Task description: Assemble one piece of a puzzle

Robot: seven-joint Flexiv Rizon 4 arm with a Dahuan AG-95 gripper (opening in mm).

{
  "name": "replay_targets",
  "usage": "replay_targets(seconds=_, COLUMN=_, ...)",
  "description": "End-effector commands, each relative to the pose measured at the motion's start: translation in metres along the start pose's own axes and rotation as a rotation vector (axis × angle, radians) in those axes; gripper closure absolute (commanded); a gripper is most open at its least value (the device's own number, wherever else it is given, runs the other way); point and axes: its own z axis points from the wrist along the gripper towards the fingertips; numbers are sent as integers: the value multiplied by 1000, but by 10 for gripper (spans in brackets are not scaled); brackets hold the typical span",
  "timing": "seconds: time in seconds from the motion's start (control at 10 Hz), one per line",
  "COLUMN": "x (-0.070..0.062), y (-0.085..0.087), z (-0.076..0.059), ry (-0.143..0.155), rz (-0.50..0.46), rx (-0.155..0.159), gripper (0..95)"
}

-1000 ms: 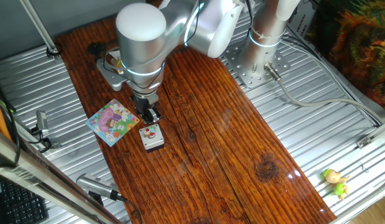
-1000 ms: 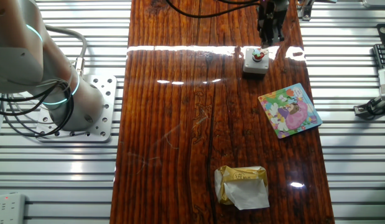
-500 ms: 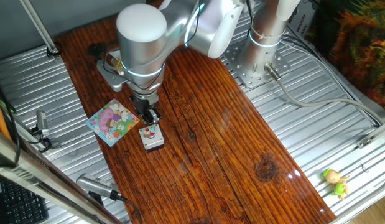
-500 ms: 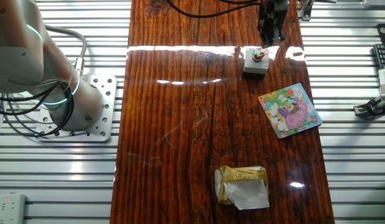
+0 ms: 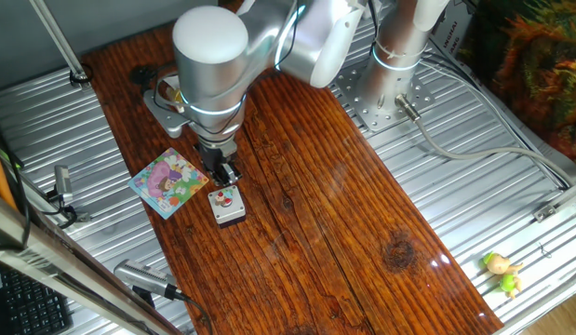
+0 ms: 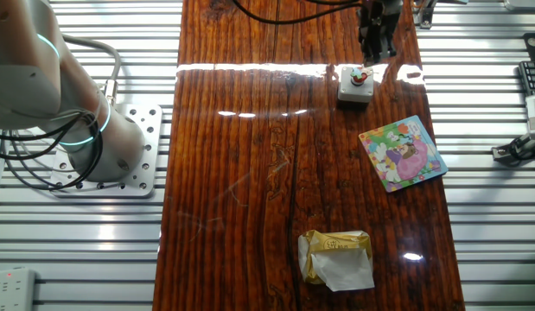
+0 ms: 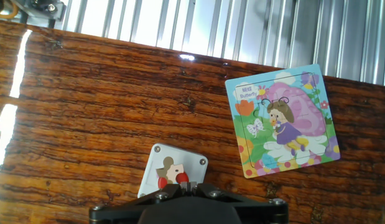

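The puzzle (image 5: 169,181) lies flat near the wooden table's edge; it also shows in the other fixed view (image 6: 403,152) and the hand view (image 7: 280,120). The piece (image 7: 169,172), whitish with red marks, lies on top of a small grey box (image 5: 228,207) beside the board; it also shows in the other fixed view (image 6: 359,78). My gripper (image 5: 224,174) hangs well above the box, seen in the other fixed view (image 6: 375,47) and the hand view (image 7: 186,185). Its jaws are together and hold nothing.
A crumpled gold and white wrapper (image 6: 338,257) lies on the wood, far from the box. The arm's base plate (image 6: 120,151) sits on the ribbed metal beside the table. A small yellow-green toy (image 5: 502,271) lies on the metal.
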Motion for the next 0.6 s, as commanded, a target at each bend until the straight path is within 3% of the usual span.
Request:
replay_targets(seconds=0.1, x=1, y=0, z=-1, ry=1, rz=-85, rx=-24, gripper=950)
replay_targets(seconds=0.2, x=1, y=0, z=-1, ry=13, rz=-109, rx=-32, gripper=950)
replay_targets(seconds=0.4, x=1, y=0, z=-1, ry=72, rz=-103, rx=-56, gripper=950)
replay_targets(seconds=0.6, x=1, y=0, z=-1, ry=80, rz=-66, rx=-47, gripper=950)
